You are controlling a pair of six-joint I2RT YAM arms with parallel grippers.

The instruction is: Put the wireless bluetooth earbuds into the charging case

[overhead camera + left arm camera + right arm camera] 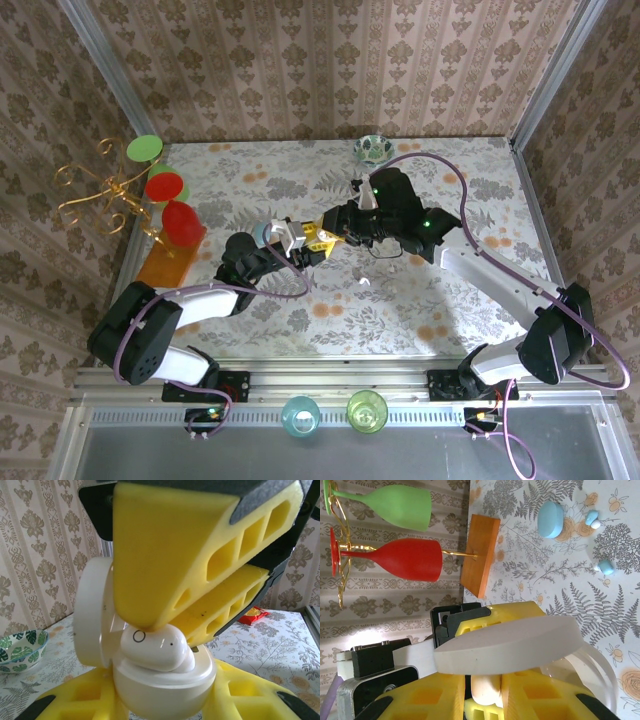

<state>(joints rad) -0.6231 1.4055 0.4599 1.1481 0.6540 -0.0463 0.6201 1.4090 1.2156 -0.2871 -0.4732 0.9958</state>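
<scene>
Left jaws clamped narrow on the base of the white pebble-shaped plastic charging case [165, 680], held up off the floral-patterned worktop [330, 320], lid hinged open to one side. Right jaws reach in from above with a narrow gap. Their yellow fingertips [150, 615] touch the small glossy white earbud [160, 647]; can't tell if they pinch it or only press on it.

Step in hand: seating the bud. It sits in the case's well but rides high and tilted, not flush. Next move, as I judge it: gentle push down until it drops in, then release and lift straight out so the bud isn't dragged back up. The left side must hold the case steady.

Relative to jaws: white bud directly under the right tips, touching, and just above the left jaws, which flank the case below it. Pale-blue glossy earbuds [592, 519] lie on the worktop near a pale-blue pebble-shaped case [551, 519], well apart from both jaws.
</scene>
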